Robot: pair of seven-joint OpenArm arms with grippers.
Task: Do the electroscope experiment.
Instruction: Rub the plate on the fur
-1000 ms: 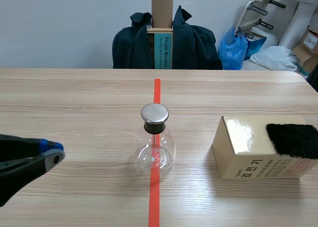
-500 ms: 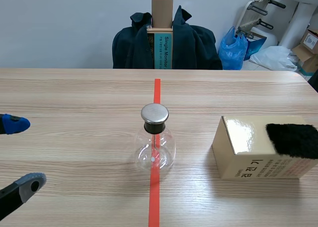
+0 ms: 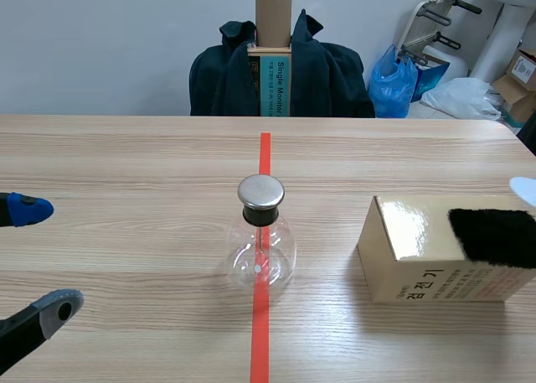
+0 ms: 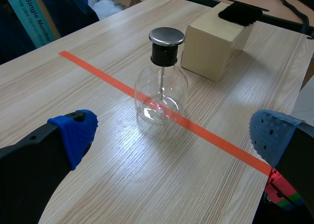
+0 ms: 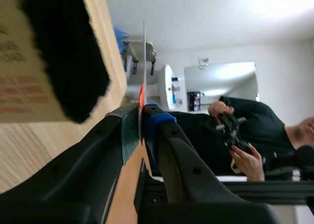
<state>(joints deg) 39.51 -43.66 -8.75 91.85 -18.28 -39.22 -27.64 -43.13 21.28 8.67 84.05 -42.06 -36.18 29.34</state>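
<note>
Wooden table (image 3: 126, 157) bears flask (image 3: 261, 253), coat (image 3: 327, 73) beyond; left gripper (image 4: 171, 133) gapes empty, right gripper (image 5: 142, 113) pinches flat white paddle

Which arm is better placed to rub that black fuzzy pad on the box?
Right. The right gripper is shut on a flat white paddle just beside the black fur pad on the box. The left gripper is open, empty, on the flask's other side.

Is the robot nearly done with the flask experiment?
Barely started. Done: the right gripper has pinched a flat white paddle. In hand: it hangs near the black fur on the box. Left: probably rubbing the paddle there, then bringing it to the flask, which stands untouched. The left gripper is open and empty.
</note>
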